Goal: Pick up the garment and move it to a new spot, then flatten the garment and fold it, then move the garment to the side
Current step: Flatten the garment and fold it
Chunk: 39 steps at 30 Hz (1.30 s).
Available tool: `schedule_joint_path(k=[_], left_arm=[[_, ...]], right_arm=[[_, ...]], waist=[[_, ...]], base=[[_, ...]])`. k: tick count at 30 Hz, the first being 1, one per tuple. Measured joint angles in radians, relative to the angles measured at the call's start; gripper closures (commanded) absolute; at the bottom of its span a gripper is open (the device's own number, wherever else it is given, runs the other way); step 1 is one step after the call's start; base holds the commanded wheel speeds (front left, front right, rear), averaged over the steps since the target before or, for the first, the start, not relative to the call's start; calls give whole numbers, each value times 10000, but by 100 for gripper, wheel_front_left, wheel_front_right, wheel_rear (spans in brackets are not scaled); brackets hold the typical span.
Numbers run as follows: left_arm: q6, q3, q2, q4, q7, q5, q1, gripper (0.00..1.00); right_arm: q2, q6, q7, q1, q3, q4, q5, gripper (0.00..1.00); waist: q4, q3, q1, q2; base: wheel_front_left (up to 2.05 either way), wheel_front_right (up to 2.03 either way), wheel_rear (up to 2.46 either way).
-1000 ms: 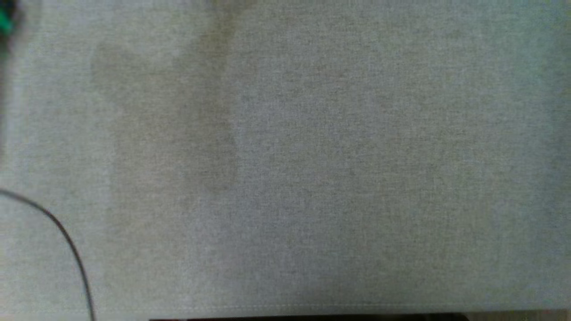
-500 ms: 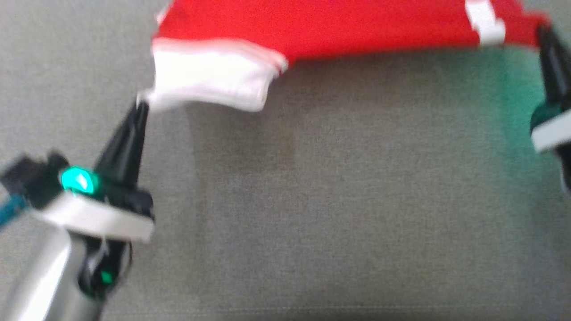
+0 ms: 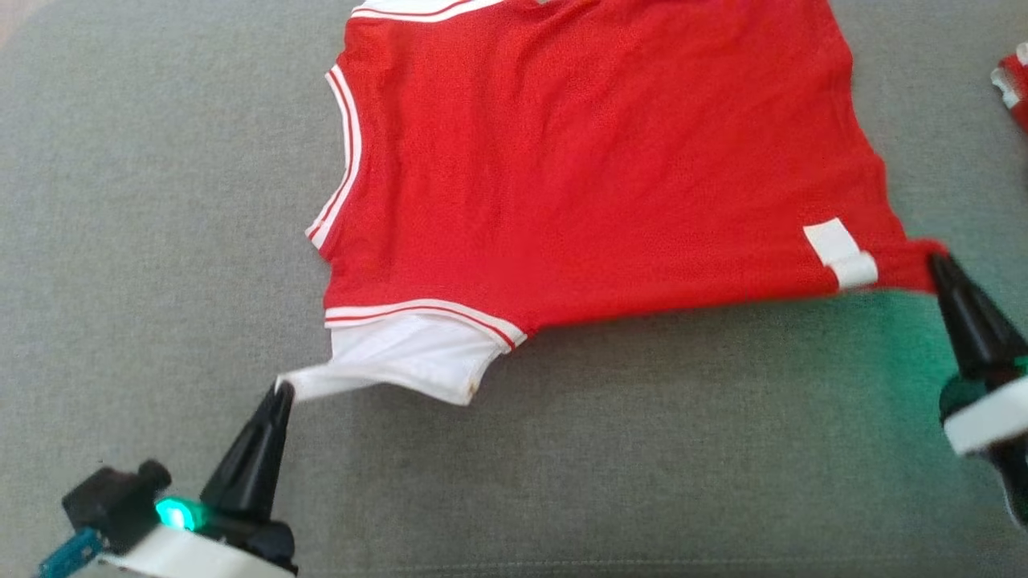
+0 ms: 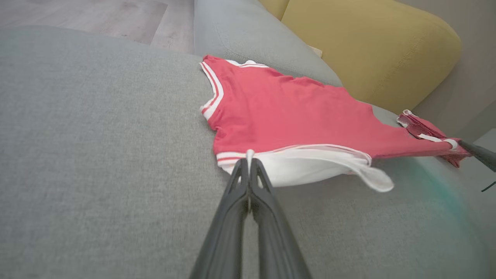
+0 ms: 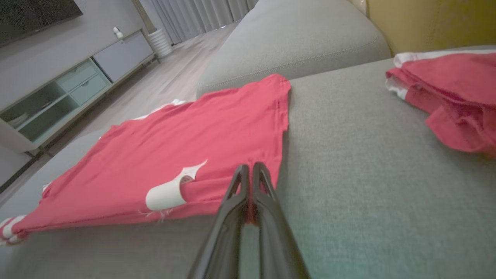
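Slippage looks the likeliest fault while the red short-sleeved jersey (image 3: pixel 578 160) lies spread on the grey sofa seat (image 3: pixel 642 482), since the left gripper (image 3: pixel 283 391) pinches only its white hem corner and the right gripper (image 3: pixel 936 259) a thin red corner, both clamped tight just above that seat.

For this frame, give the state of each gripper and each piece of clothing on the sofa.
Red short-sleeved jersey with white trim: spread on the grey sofa seat, near edge pulled taut between both grippers.
Left gripper: shut on the jersey's white corner.
Right gripper: shut on the jersey's red corner.
Second red and white garment: bunched up, lying apart, untouched.
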Motion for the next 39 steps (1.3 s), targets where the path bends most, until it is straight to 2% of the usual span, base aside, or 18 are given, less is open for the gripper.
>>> schedule_joint_path(k=[6, 10, 18, 24, 31, 39], left_arm=[[0, -29, -73, -150, 19, -188, 14, 100], [0, -69, -268, -10, 330, -362, -899, 100], [0, -157, -353, 832, 757, -740, -3301, 100], [0, -497, -111, 1434, 742, -832, -4779, 100], [0, -1338, 151, 2192, 510, -878, -6277, 100], [0, -1747, 322, 2861, 111, -874, -7215, 100]], right_arm=[[403, 0, 610, 758, -761, -652, -309, 100], [836, 0, 1179, 669, -1154, -788, -583, 100], [1329, 0, 1927, -904, -1294, -439, -1212, 100], [1526, 0, 2029, -2064, -1342, 84, -1503, 100], [1521, 0, 2023, -3076, -1269, 692, -1772, 100], [1521, 0, 1668, -3452, -1197, 1131, -1887, 100]], waist=[[54, 64, 0, 0], [125, 269, 0, 0], [141, 930, 1, 0], [149, 1359, 1, 0], [206, 1801, 1, 0], [231, 2034, 2, -1]], base=[[0, 0, 0], [0, 0, 0], [0, 0, 0], [0, 0, 0], [0, 0, 0], [0, 0, 0]])
